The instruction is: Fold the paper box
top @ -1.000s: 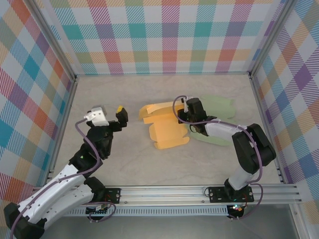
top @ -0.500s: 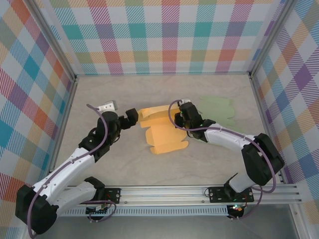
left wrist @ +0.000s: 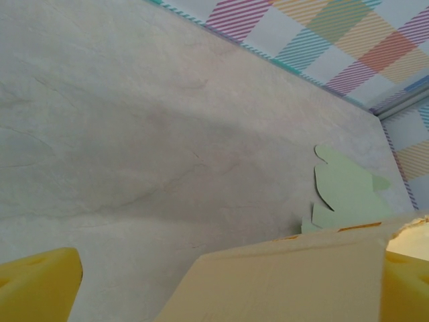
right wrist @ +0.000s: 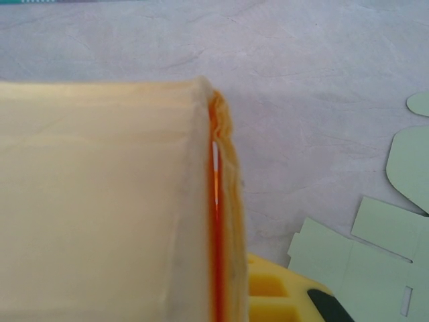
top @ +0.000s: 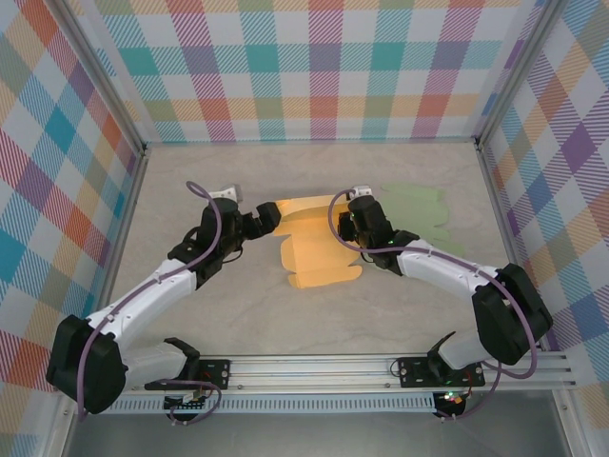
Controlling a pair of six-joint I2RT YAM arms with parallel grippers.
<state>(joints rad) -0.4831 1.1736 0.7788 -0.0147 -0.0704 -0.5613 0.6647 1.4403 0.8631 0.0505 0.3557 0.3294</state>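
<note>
- The left gripper (top: 264, 220) is released, with its jaws wide apart, at the left edge of the flat orange cardboard box sheet (top: 319, 246). In the left wrist view a raised flap (left wrist: 288, 285) of this sheet stands between the two yellow fingertips (left wrist: 33, 285) and is not yet pinched.
- The left arm is stretched diagonally from its base toward the middle of the table, with the forearm low and the wrist turned to the right, facing the sheet.
- The orange sheet lies in the middle of the pale stone-pattern table (top: 238, 314), between both grippers. Most of it is flat.
- I judge the sheet to be light and thin: stiff across each panel, but ready to bend at its creases. It will probably slide on the smooth table if pushed from one side only, and a hard squeeze may crush it. A good place to hold is a flap edge close to a crease, while the opposite edge is kept fixed.
- The right gripper (top: 359, 221) is clenched on the right edge of the orange sheet. The right wrist view shows the pinched paper layers (right wrist: 218, 201) just above a yellow finger (right wrist: 275, 295).
- The right arm bows from its base leftward, with the forearm low over the table.
- A flat pale green paper cutout (top: 419, 214) lies to the right, behind the right gripper. Whether it touches the orange sheet I cannot tell.
</note>
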